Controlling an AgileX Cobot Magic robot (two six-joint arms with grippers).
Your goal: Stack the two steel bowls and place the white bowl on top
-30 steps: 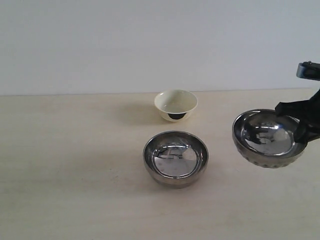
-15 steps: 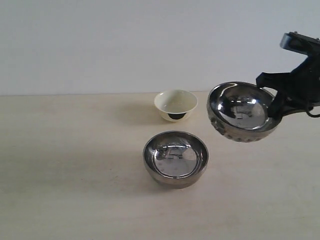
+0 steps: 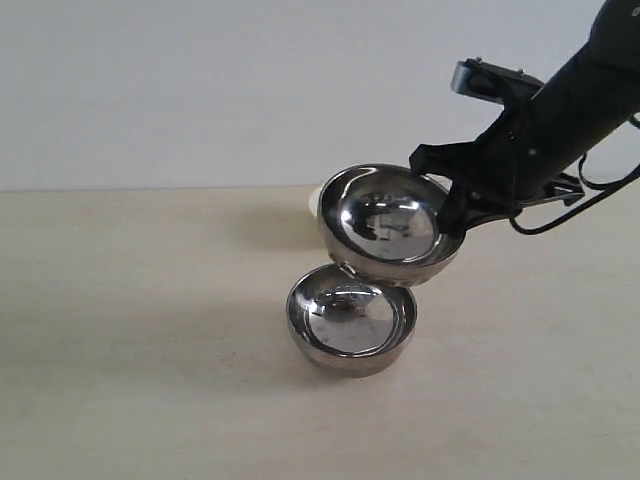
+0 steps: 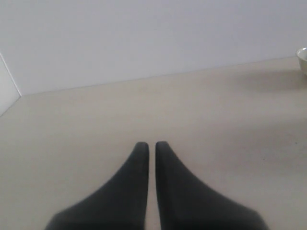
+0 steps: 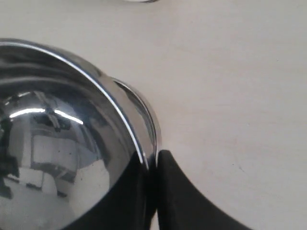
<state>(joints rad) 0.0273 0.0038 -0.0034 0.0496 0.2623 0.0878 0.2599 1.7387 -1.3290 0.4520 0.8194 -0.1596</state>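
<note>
My right gripper (image 3: 449,214) is shut on the rim of one steel bowl (image 3: 388,222), holding it tilted in the air just above and behind the other steel bowl (image 3: 352,320), which rests on the table. In the right wrist view the fingers (image 5: 154,155) pinch the held bowl's (image 5: 57,143) rim, and the lower bowl's edge (image 5: 146,117) peeks out beneath it. The white bowl (image 3: 314,199) is almost hidden behind the lifted bowl; its rim also shows at the edge of the left wrist view (image 4: 302,56). My left gripper (image 4: 151,144) hangs shut over bare table, holding nothing.
A pale wooden tabletop (image 3: 130,330) stretches left and in front of the bowls, with a plain white wall (image 3: 200,90) behind it. The right arm's cable (image 3: 580,195) loops off the right side.
My right gripper has carried the steel bowl up and to the left, from low at the right edge to just over the resting steel bowl, now covering the white bowl.
</note>
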